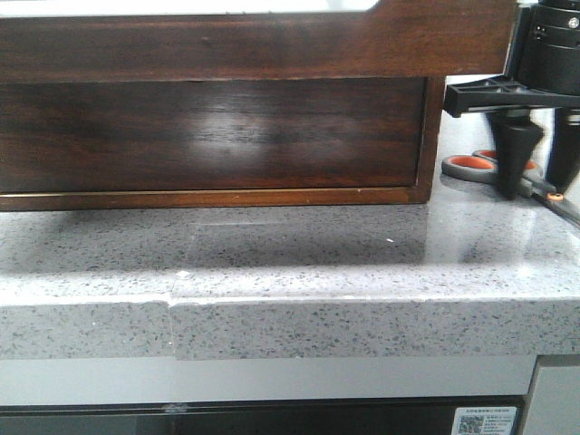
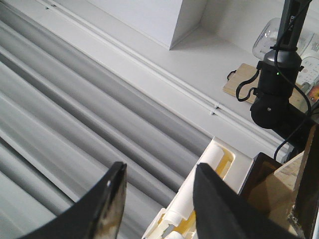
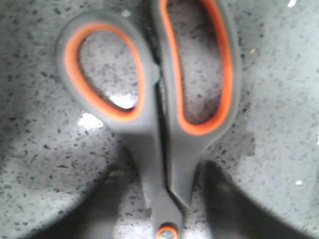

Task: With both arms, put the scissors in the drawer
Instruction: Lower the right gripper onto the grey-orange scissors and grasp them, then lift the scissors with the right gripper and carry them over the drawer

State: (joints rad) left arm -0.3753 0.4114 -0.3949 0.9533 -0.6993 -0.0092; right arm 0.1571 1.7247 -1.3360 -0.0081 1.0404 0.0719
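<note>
Right hand (image 1: 537, 181) straddles the scissors (image 1: 480, 167) beside the drawer (image 1: 213, 134).

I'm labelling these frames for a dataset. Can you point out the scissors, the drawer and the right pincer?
scissors (image 3: 159, 149): right wrist view, on the grey shank below the loops.
drawer (image 1: 208, 136): front view, on its glossy front panel.
right pincer (image 1: 536, 177): front view, midway between the two fingertips.

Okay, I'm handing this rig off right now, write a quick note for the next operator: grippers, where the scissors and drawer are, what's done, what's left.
Right gripper: open, lowered over the scissors, one finger each side of the neck near the pivot; not closed on them yet.
Left gripper: open, empty, raised away from the counter.
Scissors: flat on the grey counter, blades closed, right of the cabinet.
Drawer: appears shut.
Done: right arm positioned for the grasp.
Left: grasp scissors, open drawer, place them inside.
</note>
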